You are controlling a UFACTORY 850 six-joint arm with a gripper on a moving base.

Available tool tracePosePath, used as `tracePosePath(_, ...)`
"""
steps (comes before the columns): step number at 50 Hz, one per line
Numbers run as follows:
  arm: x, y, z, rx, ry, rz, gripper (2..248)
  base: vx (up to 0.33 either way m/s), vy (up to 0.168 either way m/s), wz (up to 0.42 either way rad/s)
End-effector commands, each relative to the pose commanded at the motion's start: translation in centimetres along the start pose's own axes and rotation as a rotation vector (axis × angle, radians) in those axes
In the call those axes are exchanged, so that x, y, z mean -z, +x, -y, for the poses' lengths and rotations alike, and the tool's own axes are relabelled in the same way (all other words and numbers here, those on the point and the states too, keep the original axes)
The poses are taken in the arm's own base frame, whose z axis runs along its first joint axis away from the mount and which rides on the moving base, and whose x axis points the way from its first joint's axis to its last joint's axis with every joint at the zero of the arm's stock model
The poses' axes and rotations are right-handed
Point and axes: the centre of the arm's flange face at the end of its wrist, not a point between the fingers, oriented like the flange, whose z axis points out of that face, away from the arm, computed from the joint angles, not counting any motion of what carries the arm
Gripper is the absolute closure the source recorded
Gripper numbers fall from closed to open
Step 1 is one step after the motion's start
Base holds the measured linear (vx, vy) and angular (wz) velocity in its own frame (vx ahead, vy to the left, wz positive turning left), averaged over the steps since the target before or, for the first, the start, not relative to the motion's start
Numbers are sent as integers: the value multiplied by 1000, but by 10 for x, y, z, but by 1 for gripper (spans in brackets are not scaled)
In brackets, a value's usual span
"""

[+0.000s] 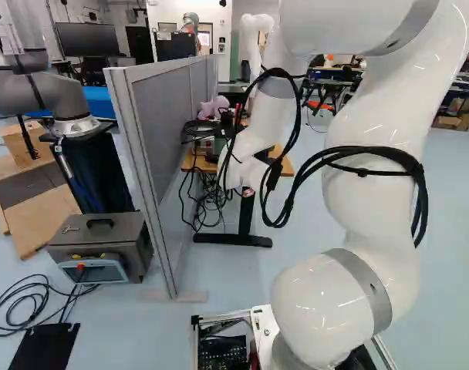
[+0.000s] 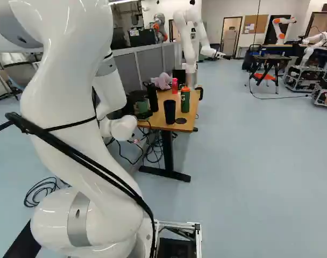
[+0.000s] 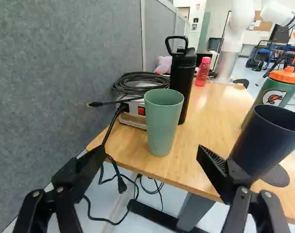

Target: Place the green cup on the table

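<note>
Spreading the two fingers of the gripper (image 3: 151, 149) wide apart, right at the front of the wrist view. Rising large and white in both base views, bending the arm (image 1: 373, 154) toward the table (image 3: 215, 107). Reaching with the spread fingers toward the near edge of the tabletop. Partly covering a dark blue cup (image 3: 269, 141) with the right-hand finger, while being unable to tell whether touching it. Passing a round black coaster (image 3: 277, 175) lying flat on the wood beside that cup. Facing the green cup (image 3: 162, 126) ahead, between the lines of the fingers, already standing upright on the table near its front edge. Seeing behind it a pale box (image 3: 134, 119) with a red switch, carrying a coil of black cable (image 3: 142, 80). Looking along a grey partition (image 3: 65, 73) running beside the table. Finding a tall black bottle (image 3: 182, 87) with a loop handle just behind the green cup, and a green bottle (image 3: 271, 94) with an orange cap behind the dark blue cup. Looking farther, spotting a pink bottle (image 3: 203, 72) near the far end, with another robot (image 3: 230, 48) rising white beyond.
</note>
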Motion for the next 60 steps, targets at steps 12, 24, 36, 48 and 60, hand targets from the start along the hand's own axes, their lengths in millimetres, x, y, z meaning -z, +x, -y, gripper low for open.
tracePosePath(12, 12, 2, -6, -3, -13, 5, 3, 0, 0, 0)
tracePosePath(24, 28, 5, -13, -8, -31, 12, 3, 0, 0, 0)
tracePosePath(36, 50, 6, -22, -15, -54, 21, 3, 0, 0, 0)
tracePosePath(48, 78, 6, -32, -24, -84, 32, 3, 0, 0, 0)
tracePosePath(60, 107, 2, -40, -33, -115, 44, 3, 0, 0, 0)
